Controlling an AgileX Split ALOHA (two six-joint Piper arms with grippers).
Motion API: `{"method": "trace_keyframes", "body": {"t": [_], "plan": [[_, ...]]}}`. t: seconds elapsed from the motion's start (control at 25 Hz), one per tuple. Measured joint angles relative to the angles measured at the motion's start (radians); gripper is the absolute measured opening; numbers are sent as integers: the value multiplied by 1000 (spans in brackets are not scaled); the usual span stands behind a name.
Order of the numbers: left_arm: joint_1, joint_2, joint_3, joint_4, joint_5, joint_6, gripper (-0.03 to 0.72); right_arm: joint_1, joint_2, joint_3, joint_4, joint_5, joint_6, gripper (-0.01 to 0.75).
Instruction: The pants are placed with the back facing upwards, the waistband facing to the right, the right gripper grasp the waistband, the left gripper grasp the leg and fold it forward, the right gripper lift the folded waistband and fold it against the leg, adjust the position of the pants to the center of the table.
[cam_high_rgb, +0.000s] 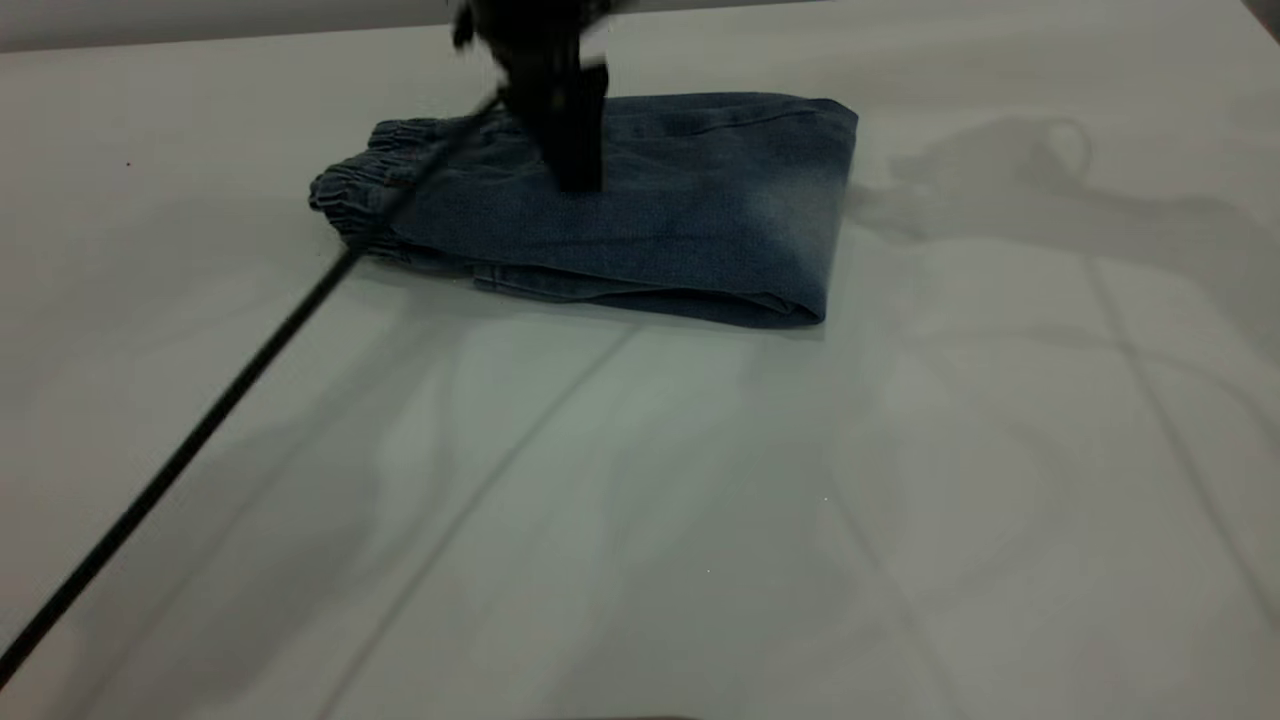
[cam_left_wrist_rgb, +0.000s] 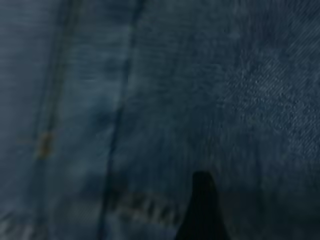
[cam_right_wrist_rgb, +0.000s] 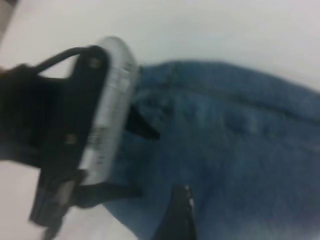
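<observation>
Left hand (cam_high_rgb: 572, 170) presses on the folded pants (cam_high_rgb: 640, 210); grip unclear. I'd slide slowly toward the bench (cam_high_rgb: 640, 520) centre, keeping layers flat.

Thin black cable (cam_high_rgb: 190, 440) slanting over the near tabletop (taut, straight), grey wall strip (cam_high_rgb: 200, 20) behind

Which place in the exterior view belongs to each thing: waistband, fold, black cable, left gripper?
Things: 1 waistband; 2 fold; 3 black cable; 4 left gripper.
Places: A across the table from the lower left; B right end of the pants; C on top of the pants; D left end of the pants.
Pairs: 1-D; 2-B; 3-A; 4-C.
</observation>
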Motion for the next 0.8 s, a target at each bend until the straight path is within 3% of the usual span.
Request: {"method": "trace_keyframes", "body": {"t": [0.36,0.8], "plan": [[-13,65,-9,-34,-11,-69,514,0,0,0,-34,25,9,590],[-127,67,-10,-21,-91,-667,514,0,-71,0,-45,26,8,590]]}}
